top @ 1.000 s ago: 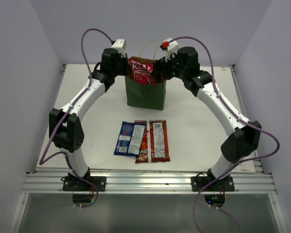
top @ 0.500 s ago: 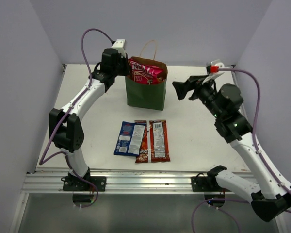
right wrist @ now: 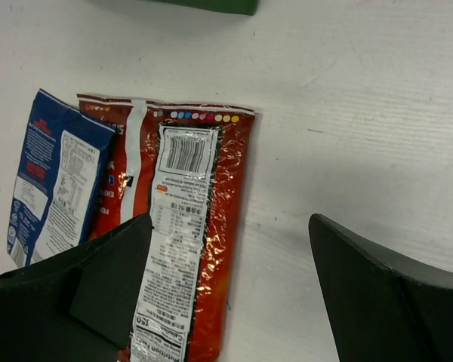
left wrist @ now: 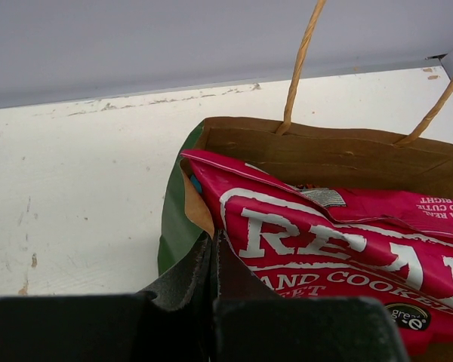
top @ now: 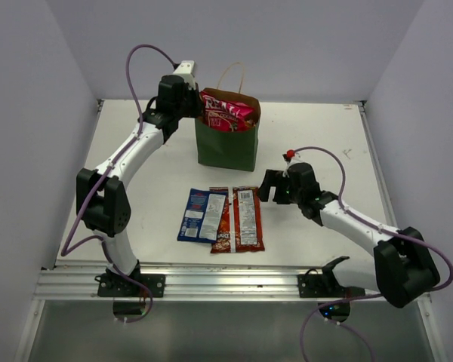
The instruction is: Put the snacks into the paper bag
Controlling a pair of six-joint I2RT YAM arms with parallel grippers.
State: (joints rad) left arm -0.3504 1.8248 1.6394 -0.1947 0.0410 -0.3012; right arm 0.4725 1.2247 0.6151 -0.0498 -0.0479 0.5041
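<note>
- The right gripper (right wrist: 230, 290) has its black jaws spread wide and holds nothing. It is low over the table (top: 325, 136), just right of the red packet (right wrist: 200, 226).
- The left gripper (left wrist: 214, 243) is pinched tight on the near-left rim of the paper bag (top: 226, 147).
- The bag stands upright toward the far side of the table. It is dark green outside and brown inside, and tan twisted handles (left wrist: 302, 68) rise from its rim.
- The pink crisp bag (left wrist: 325, 241) sits slanted in the bag's mouth, its top poking out and showing large white letters.
- Two glossy, crinkled packets lie flat near the front middle with edges overlapping. They are the blue packet (right wrist: 57, 181) and the red packet, whose white barcode label faces up.
- The table is matt white and scuffed along its far edge.
- Pale lilac walls (top: 287, 45) close in three sides, and a metal rail (top: 226, 285) runs along the near edge.
</note>
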